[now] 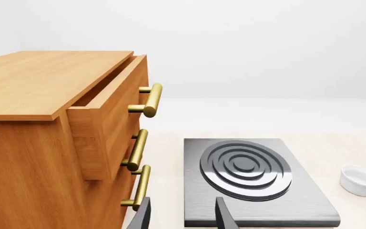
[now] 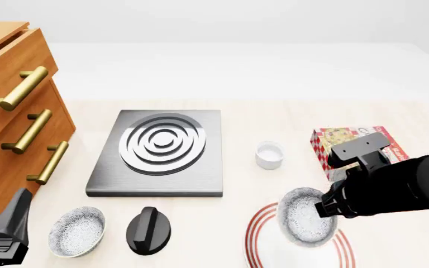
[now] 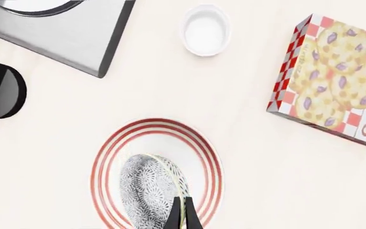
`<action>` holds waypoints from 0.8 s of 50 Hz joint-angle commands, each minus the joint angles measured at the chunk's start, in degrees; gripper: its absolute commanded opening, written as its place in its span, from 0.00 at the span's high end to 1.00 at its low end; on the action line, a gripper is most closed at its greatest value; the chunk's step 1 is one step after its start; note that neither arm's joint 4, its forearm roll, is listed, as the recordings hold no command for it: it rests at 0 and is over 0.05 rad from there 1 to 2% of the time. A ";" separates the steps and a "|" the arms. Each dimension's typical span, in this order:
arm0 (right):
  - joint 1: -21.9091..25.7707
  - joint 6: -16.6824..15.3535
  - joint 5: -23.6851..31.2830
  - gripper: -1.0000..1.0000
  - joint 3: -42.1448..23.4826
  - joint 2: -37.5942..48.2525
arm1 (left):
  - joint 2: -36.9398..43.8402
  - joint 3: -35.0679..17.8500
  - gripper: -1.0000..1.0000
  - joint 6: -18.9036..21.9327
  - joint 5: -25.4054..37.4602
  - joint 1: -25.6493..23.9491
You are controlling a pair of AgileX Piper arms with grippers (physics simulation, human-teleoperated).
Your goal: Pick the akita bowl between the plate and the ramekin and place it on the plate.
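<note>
Red-ringed plate (image 3: 156, 143) lies whole beneath the gripped akita bowl (image 3: 148, 191), right wrist only.

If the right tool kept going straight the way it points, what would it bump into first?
Probably the plate. The right tool points down at it, shut on the akita bowl's rim, so the hanging bowl might touch first.

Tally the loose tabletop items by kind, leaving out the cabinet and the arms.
Speckled bowls: 2 (one held, one free)
Plate: 1
White cup: 1
Stove burner: 1
Black knob: 1
Cookie box: 1
Total: 7
</note>
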 commanded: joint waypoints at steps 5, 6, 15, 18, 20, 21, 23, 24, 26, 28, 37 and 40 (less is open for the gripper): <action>1.93 0.74 -6.62 1.00 5.39 3.70 | 0.00 0.00 0.00 0.00 0.00 0.00; 2.10 0.68 -7.10 1.00 5.62 4.13 | 0.00 0.00 0.00 0.00 0.00 0.00; 1.58 1.81 -9.13 1.00 6.92 6.29 | 0.00 0.00 0.00 0.00 0.00 0.00; 1.73 1.23 -9.54 1.00 7.33 6.46 | 0.00 0.00 0.00 0.00 0.00 0.00; 2.24 1.71 -10.22 1.00 7.62 7.39 | 0.00 0.00 0.00 0.00 0.00 0.00; 2.20 1.61 -10.15 1.00 7.55 7.34 | 0.00 0.00 0.00 0.00 0.00 0.00; 2.04 1.48 -9.97 1.00 7.36 7.13 | 0.00 0.00 0.00 0.00 0.00 0.00; 2.04 1.47 -9.96 1.00 7.36 7.13 | 0.00 0.00 0.00 0.00 0.00 0.00; 3.13 2.04 -9.97 1.00 7.18 7.52 | 0.00 0.00 0.00 0.00 0.00 0.00; 2.63 1.24 -9.95 1.00 7.40 7.27 | 0.00 0.00 0.00 0.00 0.00 0.00; -4.07 -6.71 -1.38 0.00 3.24 -2.24 | 0.00 0.00 0.00 0.00 0.00 0.00; -4.92 -7.18 1.92 0.00 0.20 -4.35 | 0.00 0.00 0.00 0.00 0.00 0.00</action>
